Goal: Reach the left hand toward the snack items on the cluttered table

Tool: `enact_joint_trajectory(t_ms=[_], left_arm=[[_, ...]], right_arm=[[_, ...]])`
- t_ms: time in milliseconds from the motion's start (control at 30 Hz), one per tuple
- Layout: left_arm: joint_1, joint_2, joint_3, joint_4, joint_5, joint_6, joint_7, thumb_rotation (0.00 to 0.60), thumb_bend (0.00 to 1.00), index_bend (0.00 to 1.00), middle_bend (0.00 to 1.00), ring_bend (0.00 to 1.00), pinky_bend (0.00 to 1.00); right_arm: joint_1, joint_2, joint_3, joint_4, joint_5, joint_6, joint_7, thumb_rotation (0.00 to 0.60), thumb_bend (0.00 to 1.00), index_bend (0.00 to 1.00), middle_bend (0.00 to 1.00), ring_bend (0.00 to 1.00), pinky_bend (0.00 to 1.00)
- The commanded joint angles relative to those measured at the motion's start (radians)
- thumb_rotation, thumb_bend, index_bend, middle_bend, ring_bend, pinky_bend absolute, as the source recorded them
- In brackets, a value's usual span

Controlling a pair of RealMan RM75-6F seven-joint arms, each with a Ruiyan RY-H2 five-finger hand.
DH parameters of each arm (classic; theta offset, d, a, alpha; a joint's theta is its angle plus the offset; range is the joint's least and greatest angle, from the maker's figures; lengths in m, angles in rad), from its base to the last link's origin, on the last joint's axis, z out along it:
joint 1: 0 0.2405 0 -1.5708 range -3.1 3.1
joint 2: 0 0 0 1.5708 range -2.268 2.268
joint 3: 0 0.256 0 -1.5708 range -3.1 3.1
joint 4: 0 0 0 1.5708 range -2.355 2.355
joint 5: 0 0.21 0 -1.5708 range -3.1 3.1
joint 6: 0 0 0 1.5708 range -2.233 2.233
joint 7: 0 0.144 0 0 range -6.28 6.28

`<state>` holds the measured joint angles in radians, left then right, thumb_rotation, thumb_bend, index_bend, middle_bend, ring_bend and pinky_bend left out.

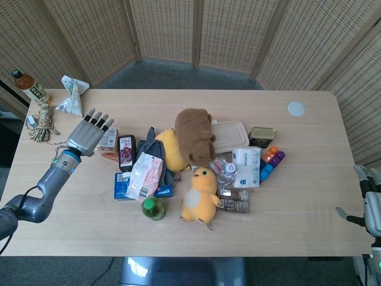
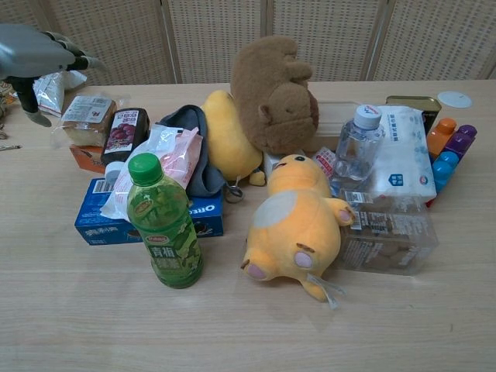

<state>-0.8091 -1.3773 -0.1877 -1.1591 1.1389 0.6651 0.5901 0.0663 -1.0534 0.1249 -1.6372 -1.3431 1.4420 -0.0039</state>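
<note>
My left hand (image 1: pixel 89 133) hovers over the table's left part, fingers spread and holding nothing; in the chest view the left hand (image 2: pixel 37 54) shows at the top left. Just right of it lie the snacks: a clear-wrapped bread pack (image 1: pixel 108 139) (image 2: pixel 87 116), a dark bottle, a pink-and-white bag (image 1: pixel 144 175) (image 2: pixel 167 159) and a blue Oreo box (image 1: pixel 122 186) (image 2: pixel 116 221). The fingertips are close to the bread pack without touching it. My right hand (image 1: pixel 370 201) rests open off the table's right edge.
A green tea bottle (image 2: pixel 164 225) stands in front of the pile. Yellow duck plush (image 1: pixel 199 195), brown plush (image 1: pixel 194 134), water bottle (image 2: pixel 356 146), tissue pack (image 1: pixel 247 165), clear box (image 1: pixel 229 136) and tin (image 1: pixel 262 136) fill the middle. A rope coil (image 1: pixel 40 126), bottle (image 1: pixel 28 86) and bag (image 1: pixel 72 95) lie far left.
</note>
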Motion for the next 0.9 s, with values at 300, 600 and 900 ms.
enact_joint_trajectory(t_ms=[300,600,900], left_arm=[[-0.08,-0.197,0.033,0.208,-0.148,-0.058,0.045,0.6,0.02,0.0,0.0,0.0,0.0],[-0.054,-0.234,0.045,0.239,-0.017,0.102,-0.078,0.6,0.11,0.71,0.98,0.97,0.94],[-0.031,-0.124,0.023,0.098,0.015,0.182,-0.124,0.6,0.13,0.77,1.0,1.0,0.97]], right_arm=[[-0.009,0.012,0.011,0.012,0.021,-0.001,0.036,0.6,0.0,0.0,0.0,0.0,0.0],[-0.006,0.011,0.007,0.013,0.013,-0.011,0.048,0.6,0.0,0.0,0.0,0.0,0.0],[-0.005,0.009,0.002,0.006,0.002,-0.012,0.046,0.6,0.0,0.0,0.0,0.0,0.0]])
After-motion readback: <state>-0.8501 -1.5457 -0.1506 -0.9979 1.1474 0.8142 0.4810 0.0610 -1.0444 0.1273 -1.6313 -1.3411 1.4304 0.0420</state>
